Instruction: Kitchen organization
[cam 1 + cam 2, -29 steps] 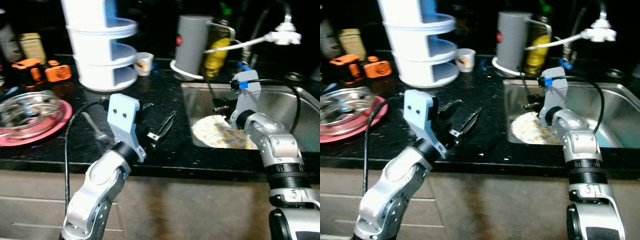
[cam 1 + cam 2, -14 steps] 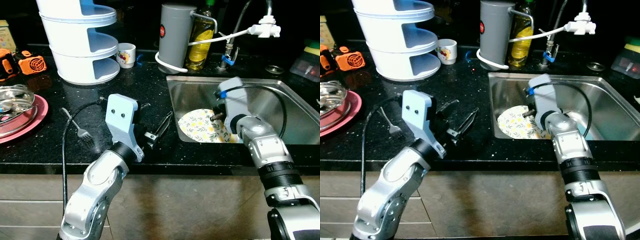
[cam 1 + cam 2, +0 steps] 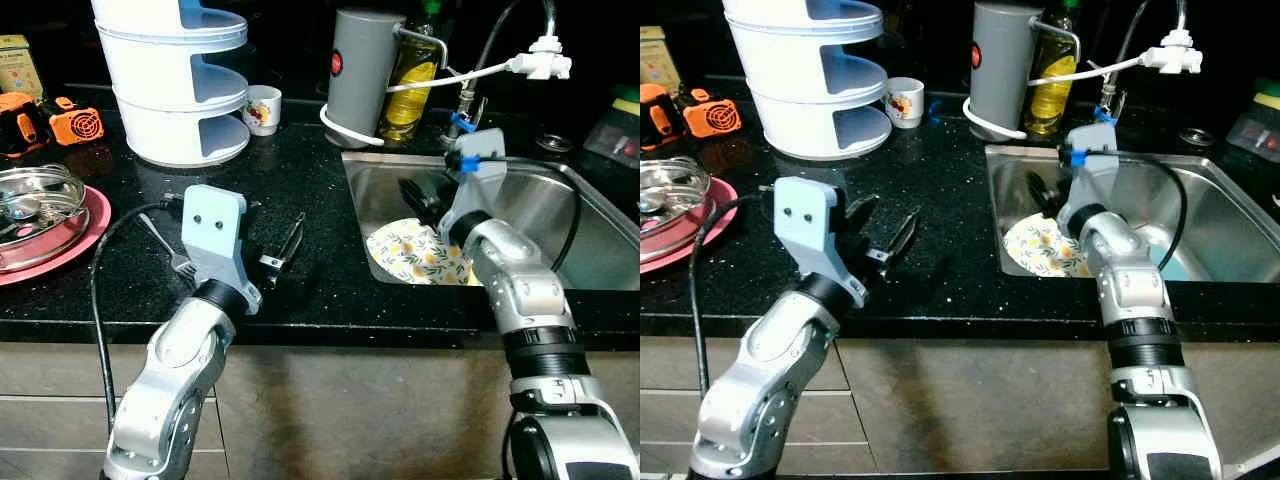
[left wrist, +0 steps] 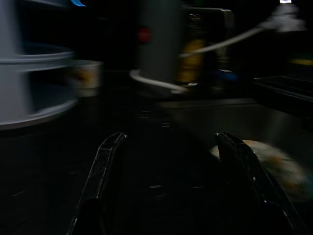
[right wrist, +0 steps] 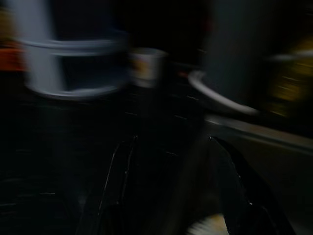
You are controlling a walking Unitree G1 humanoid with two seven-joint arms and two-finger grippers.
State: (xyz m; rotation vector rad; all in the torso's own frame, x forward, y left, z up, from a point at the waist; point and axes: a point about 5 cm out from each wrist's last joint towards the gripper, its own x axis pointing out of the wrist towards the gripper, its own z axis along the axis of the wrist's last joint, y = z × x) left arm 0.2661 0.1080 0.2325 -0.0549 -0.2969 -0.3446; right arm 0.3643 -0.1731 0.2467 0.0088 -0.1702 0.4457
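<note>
One flowered plate (image 3: 418, 254) lies in the steel sink (image 3: 590, 226) on the right, at its near-left corner. One fork (image 3: 170, 250) lies on the black counter (image 3: 300, 180), just left of the left gripper (image 3: 278, 244). On the far left one pink plate (image 3: 60, 248) carries a glass bowl (image 3: 38, 200). Farther back stand one white three-tier rack (image 3: 180, 80), one small cup (image 3: 263, 108), one grey canister (image 3: 358, 62), one bottle of oil (image 3: 410, 72) and two orange gadgets (image 3: 70, 118). A faucet with a white hose (image 3: 500, 68) reaches over the sink.

The left arm reaches forward low over the counter, fingers spread and empty. The right gripper (image 3: 1040, 192) hovers above the sink over the plate's far edge, fingers parted and holding nothing.
</note>
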